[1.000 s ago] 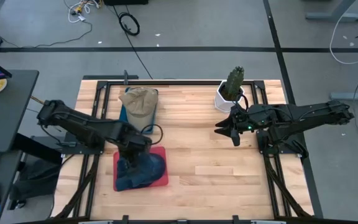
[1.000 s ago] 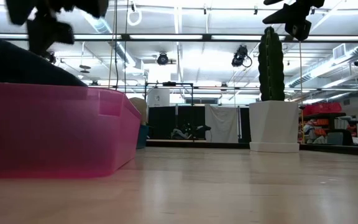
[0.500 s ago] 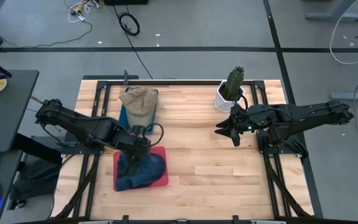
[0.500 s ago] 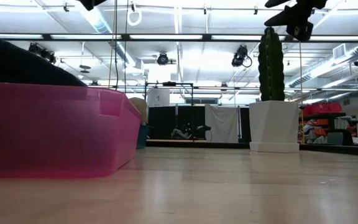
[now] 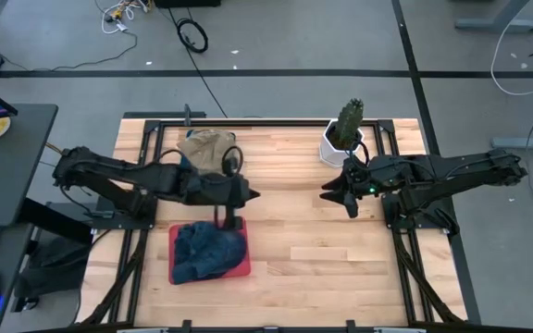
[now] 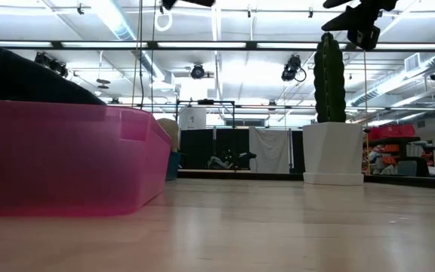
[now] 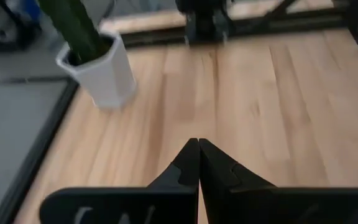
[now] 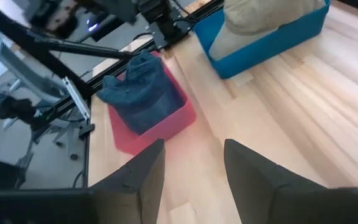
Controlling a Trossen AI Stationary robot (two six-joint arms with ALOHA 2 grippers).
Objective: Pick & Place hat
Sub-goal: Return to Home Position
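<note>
At the desk's (image 5: 322,250) front left, the pink bin (image 5: 245,268) holds a crumpled heap of blue caps (image 5: 209,250), likely 2, though the folds hide the count. Just beyond it the left gripper (image 7: 197,146) hangs above bare wood, empty, its 2 fingers pressed together and pointing toward the desk's middle. Facing it, well apart, the right gripper (image 8: 194,149) hovers near the right edge, its fingers spread and holding nothing. Farther back on the left, the blue bin (image 8: 272,40) carries the brown cap (image 8: 266,12). At the far right stands a cactus (image 5: 350,118) in a white pot (image 5: 331,150).
</note>
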